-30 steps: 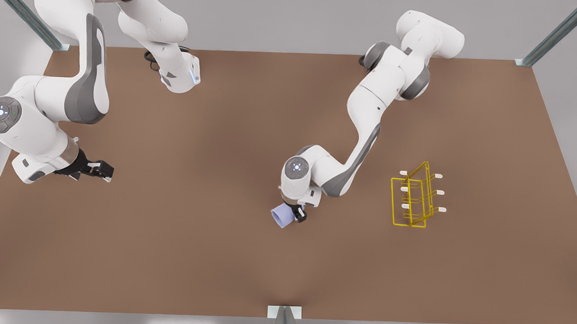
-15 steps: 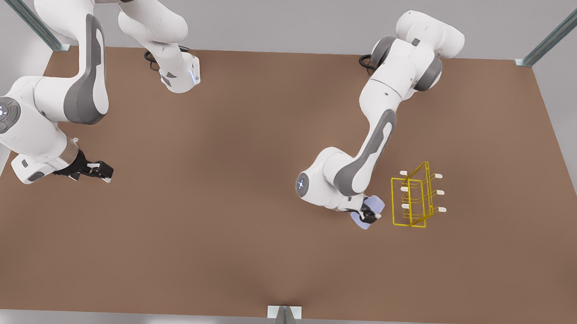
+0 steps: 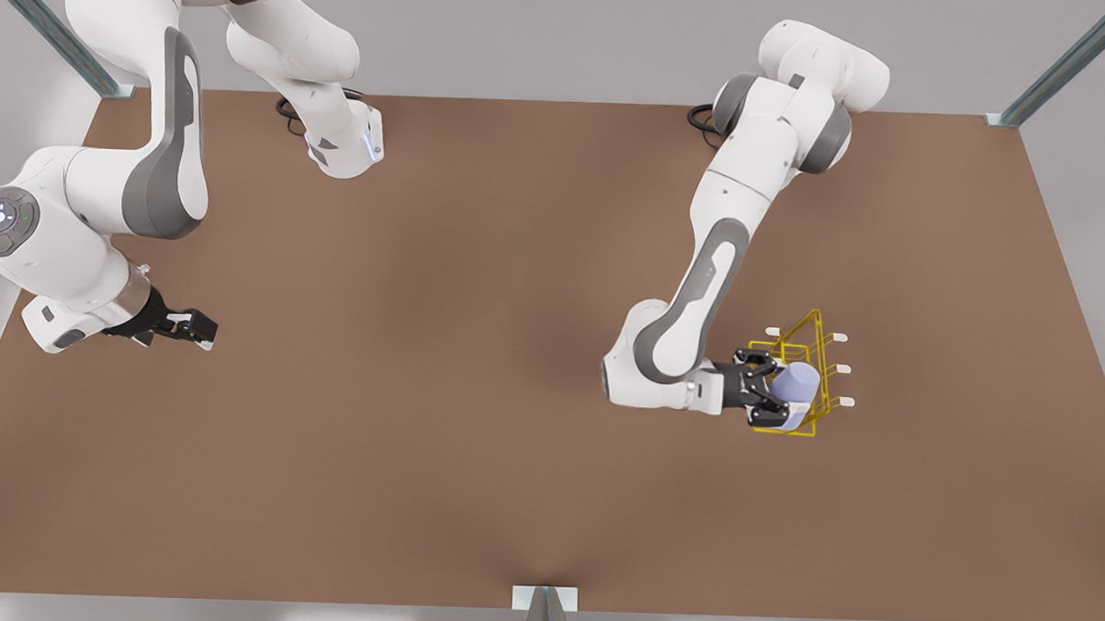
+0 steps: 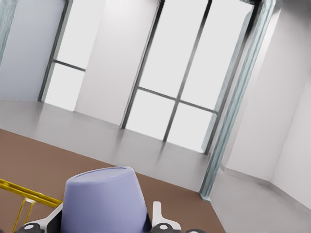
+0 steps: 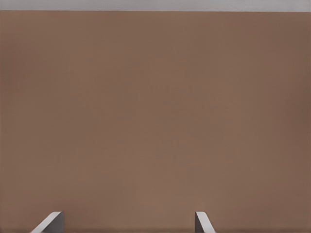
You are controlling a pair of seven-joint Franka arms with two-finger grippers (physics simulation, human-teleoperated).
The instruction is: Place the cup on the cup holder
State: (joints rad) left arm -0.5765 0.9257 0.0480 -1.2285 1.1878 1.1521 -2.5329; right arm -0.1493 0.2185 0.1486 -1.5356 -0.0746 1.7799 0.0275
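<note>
On the front view's left, my right claw (image 3: 193,327) waits with its fingers spread over bare surface (image 3: 421,389). On the right, my left claw (image 3: 770,396) grips the cup (image 3: 796,383) against the cup holder (image 3: 811,421). I judge seating and release remain.

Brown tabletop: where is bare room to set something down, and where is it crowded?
Bare: the broad brown tabletop between the waiting right claw and the left claw. Crowded: at the yellow wire cup holder, where the left claw holds the pale lavender tapered cup.
</note>
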